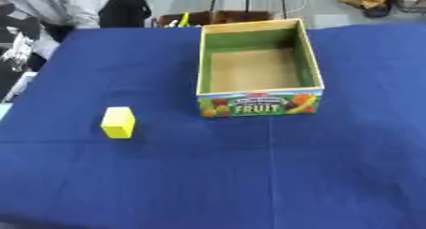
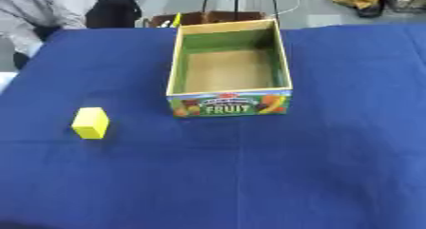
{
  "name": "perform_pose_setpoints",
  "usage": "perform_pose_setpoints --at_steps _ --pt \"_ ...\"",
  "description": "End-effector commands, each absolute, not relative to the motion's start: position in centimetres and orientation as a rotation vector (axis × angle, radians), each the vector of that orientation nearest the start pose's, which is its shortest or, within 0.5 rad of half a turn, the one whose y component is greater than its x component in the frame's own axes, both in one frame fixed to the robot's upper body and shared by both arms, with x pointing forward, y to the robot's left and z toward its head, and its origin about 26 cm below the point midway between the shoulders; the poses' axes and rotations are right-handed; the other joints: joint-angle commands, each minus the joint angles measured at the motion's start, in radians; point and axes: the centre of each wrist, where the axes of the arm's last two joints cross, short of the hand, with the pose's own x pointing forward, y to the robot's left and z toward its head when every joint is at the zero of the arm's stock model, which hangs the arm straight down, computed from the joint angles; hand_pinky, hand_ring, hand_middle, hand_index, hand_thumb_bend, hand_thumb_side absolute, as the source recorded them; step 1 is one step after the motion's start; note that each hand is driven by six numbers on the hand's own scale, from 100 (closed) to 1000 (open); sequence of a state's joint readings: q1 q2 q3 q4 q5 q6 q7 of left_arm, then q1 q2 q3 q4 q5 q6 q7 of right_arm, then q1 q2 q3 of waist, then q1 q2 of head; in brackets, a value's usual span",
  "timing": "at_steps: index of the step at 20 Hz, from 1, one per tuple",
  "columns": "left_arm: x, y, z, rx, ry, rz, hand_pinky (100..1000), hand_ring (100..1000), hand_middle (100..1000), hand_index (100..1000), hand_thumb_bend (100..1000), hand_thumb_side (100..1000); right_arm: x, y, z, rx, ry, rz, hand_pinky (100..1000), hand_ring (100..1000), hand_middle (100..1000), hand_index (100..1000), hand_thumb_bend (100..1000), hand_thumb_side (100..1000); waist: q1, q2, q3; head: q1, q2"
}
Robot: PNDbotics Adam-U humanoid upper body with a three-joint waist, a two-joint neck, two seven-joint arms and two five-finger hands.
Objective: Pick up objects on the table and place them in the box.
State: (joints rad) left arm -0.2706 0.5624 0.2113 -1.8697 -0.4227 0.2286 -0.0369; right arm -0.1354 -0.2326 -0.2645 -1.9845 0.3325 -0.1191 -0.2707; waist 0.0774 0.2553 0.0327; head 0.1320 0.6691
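A small yellow block (image 1: 118, 122) lies on the blue tablecloth at the left, by itself. To its right and a little farther back stands an open wooden box (image 1: 259, 104) with green inner walls and a "FRUIT" label on its front. Nothing shows inside the box. Of my hands only the left appears, at the far left edge of the left eye view.
The blue cloth-covered table (image 1: 275, 176) fills most of the view. Beyond its far edge a person sits at the upper left, with a brown crate (image 1: 212, 17), stand legs and a yellow thing on the floor.
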Motion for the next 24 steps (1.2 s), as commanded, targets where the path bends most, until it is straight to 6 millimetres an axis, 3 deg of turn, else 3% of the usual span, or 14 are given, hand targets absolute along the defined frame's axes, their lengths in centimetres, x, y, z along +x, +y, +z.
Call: perform_pose_setpoints --at_steps 1,7,15,17,24 --pt "30.7 36.7 23.8 1.057 -1.765 -0.642 676 748 794 930 484 937 27.3 -33.2 16.7 -0.896 -2.245 0.032 695 814 604 761 100 714 -0.002 -0.017 0.0 -0.004 0.011" --pt "32.3 37.0 25.3 1.013 -1.673 -0.905 724 796 831 960 487 942 27.3 -33.2 16.7 -0.896 -2.25 0.04 693 812 604 760 100 714 -0.014 -0.01 -0.001 -0.062 0.005" --pt "34.0 37.3 25.6 0.905 -1.54 -1.118 769 848 875 986 547 880 27.2 -33.2 16.6 -0.903 -2.257 0.044 693 811 605 759 100 715 -0.025 0.005 -0.006 -0.069 -0.009" --pt "34.4 37.5 25.6 0.878 -1.486 -1.169 745 857 902 1000 573 805 27.2 -33.2 16.5 -0.905 -2.256 0.049 693 810 605 756 100 715 -0.026 0.008 -0.007 -0.068 -0.015" --pt "35.8 38.9 26.5 0.764 -1.176 -1.366 776 882 922 1000 678 688 27.2 -33.3 16.5 -0.911 -2.262 0.062 691 808 605 755 100 715 -0.035 0.015 -0.008 -0.066 -0.029"
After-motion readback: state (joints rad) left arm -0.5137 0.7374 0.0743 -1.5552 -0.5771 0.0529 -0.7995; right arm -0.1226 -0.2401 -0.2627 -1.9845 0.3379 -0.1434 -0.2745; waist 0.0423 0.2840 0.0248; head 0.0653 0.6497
